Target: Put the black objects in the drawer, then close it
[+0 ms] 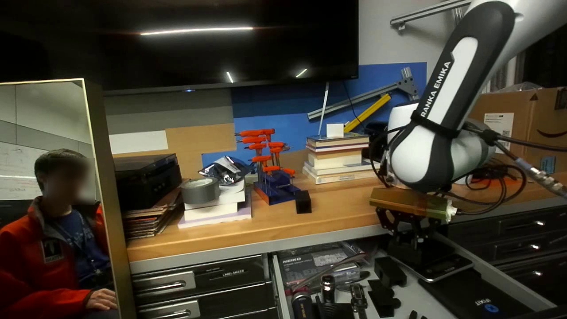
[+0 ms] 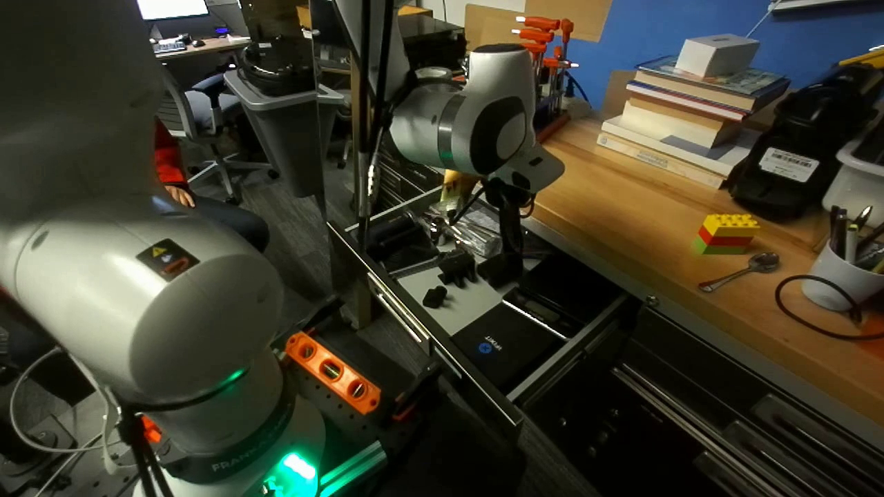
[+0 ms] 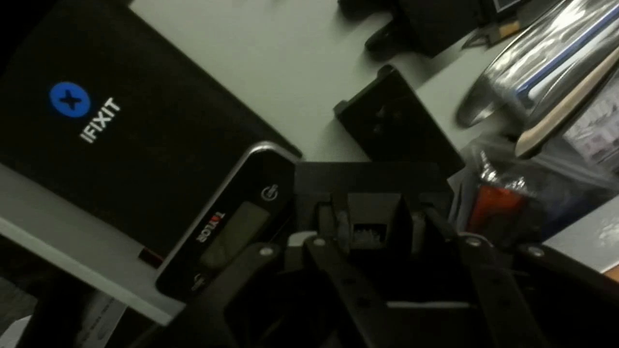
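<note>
In the wrist view, with the gripper part-way narrowed, looks to be holding a black block between the fingers, with the long axis side to side and past both. Overlaps a corner of the kitchen scale and the end of a loose block lying slantwise in the pulled-out drawer (by line of sight only; cannot tell touching from hovering). Leaves bare pale floor toward the top of the view, between the loose block and a dark case.

In an exterior view, reaches down inside the drawer between the loose block at the picture's left and the kitchen scale's display end at the right. Probably still to fetch: a boxy block on the workbench, just beside the hex-key rack, well to the picture's left of the gripper.

In an exterior view, sits toward the back of the drawer, near the workbench edge, with a small black piece and a spiky black piece lying nearer the long handle. Puts the bare floor on the handle side, so likely calls for a short carry that way before letting go; straight down, could rest tilted and too high for closing.
</note>
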Tool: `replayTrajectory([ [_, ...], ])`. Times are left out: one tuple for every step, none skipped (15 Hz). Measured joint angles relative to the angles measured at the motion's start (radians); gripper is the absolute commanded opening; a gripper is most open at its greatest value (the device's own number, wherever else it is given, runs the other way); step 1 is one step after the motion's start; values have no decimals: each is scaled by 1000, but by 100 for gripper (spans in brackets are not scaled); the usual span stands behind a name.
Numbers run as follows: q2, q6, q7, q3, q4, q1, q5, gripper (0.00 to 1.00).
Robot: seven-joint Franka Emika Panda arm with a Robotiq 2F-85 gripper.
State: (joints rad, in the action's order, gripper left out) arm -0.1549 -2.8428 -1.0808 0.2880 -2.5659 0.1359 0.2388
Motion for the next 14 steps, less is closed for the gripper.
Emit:
replayTrajectory([
  [1, -5, -78, 66, -4, 41, 70, 23],
  [1, -5, -151, 125, -5, 76, 136, 23],
  [1, -3, -227, 173, -6, 105, 201, 23],
  [2, 4, -303, 205, -7, 125, 263, 23],
  [5, 14, -363, 205, -10, 124, 310, 23],
  [11, 27, -396, 187, -17, 112, 329, 23],
  [20, 36, -402, 156, -28, 92, 328, 23],
  [31, 43, -400, 118, -43, 68, 316, 23],
  [43, 49, -388, 79, -61, 44, 288, 23],
  [55, 52, -368, 41, -80, 22, 250, 23],
  [66, 54, -343, 7, -98, 2, 208, 23],
  [75, 55, -317, -23, -114, -15, 167, 23],
  [83, 56, -303, -46, -126, -29, 137, 23],
  [87, 57, -287, -66, -136, -43, 107, 23],
])
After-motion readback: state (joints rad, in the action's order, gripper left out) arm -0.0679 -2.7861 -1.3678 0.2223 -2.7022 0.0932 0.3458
